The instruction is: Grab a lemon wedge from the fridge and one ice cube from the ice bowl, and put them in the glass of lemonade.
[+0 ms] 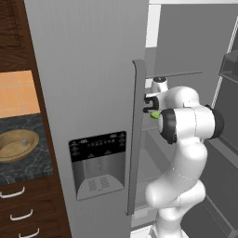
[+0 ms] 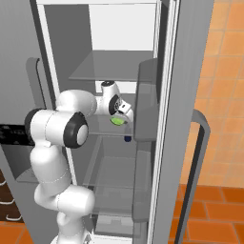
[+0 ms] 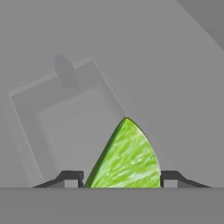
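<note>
Yellow-green and tiny, the lemon wedge [image 3: 127, 157] sits right between the two dark fingertips [image 3: 72, 178] of the claw [image 3: 121, 179], its pointed edge aimed away from the hand; the tips stand just off either side of it with a sliver of gap showing, so I cannot tell whether they are pinching it yet. From the right base view the wedge [image 2: 117, 120] hangs directly under the claw [image 2: 125, 110], level with a glass shelf [image 2: 102, 66] inside the open fridge [image 1: 88, 93]. Out past the closed door with its black dispenser panel [image 1: 98, 162], far off to the claw's left, the wooden ice bowl [image 1: 16, 145] rests on the dark stone counter [image 1: 28, 169].
</note>
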